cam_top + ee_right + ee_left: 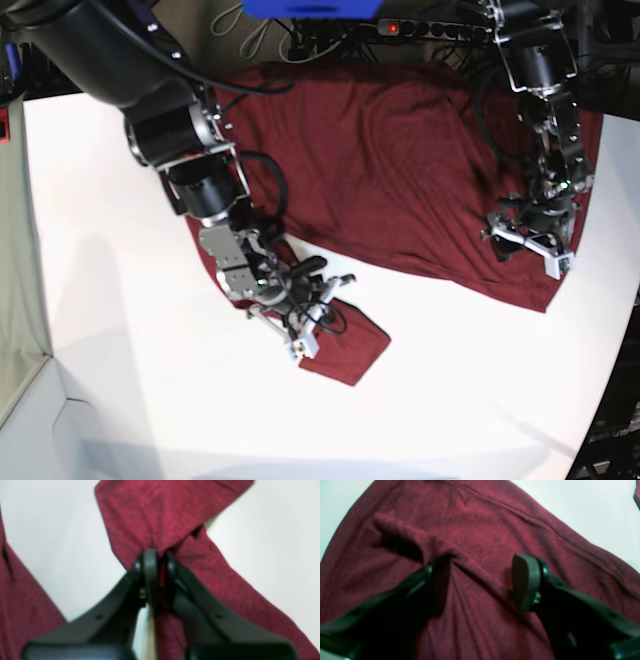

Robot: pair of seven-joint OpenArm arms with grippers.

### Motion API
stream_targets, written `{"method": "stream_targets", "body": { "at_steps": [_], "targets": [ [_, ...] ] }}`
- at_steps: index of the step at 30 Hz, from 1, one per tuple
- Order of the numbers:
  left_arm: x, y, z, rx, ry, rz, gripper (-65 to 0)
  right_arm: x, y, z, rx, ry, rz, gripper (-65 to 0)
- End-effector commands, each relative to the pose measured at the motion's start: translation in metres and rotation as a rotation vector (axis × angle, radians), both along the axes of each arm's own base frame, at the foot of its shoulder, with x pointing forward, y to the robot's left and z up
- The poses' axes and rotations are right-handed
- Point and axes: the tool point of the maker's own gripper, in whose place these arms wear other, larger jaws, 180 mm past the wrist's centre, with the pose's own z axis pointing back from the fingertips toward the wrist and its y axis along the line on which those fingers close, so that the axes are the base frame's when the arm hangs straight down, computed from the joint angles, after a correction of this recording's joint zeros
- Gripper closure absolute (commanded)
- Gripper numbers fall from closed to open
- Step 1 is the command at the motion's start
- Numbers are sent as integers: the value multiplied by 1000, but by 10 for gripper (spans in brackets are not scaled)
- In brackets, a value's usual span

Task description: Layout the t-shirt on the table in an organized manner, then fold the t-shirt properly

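Maroon t-shirt (400, 170) lies spread across the far half of the white surface (150, 400), wrinkled, its far edge running up to the surface's back edge by the cables. One sleeve sticks out toward the near side, ending in a loose flap on bare white.

Right end effector (157, 560), base view left: closed, pinching a bunched bit of that sleeve. Right wrist view shows the fabric squeezed between the black pads and two strips of cloth crossing just above them; base view only shows the tool sitting on the sleeve, grip not readable there.

Left end effector (480, 580), base view right: open, pads apart, low over the shirt body with a raised crease running between them. Contact with the cloth hard to judge. Left wrist view also shows a stitched seam crossing diagonally, and white surface past both shirt edges.

Open room: most of the near half of the surface is bare, plus a wide strip at base-view left.

Both wrist views blurry. Shirt cut off by frame edges in each; the collar cannot be made out.
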Motion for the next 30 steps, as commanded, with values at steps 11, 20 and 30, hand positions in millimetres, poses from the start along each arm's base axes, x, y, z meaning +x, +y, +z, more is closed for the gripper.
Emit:
{"method": "stream_targets", "body": {
  "at_steps": [11, 20, 30],
  "targets": [
    [-4, 3, -4, 5, 41, -7, -384, -7, 60, 87, 27, -238, 164, 0],
    [-4, 3, -4, 5, 41, -7, -384, -81, 135, 90, -66, -277, 462, -43],
    [-4, 2, -4, 3, 39, -8, -385, -79, 129, 102, -80, -301, 460, -311]
  ]
}}
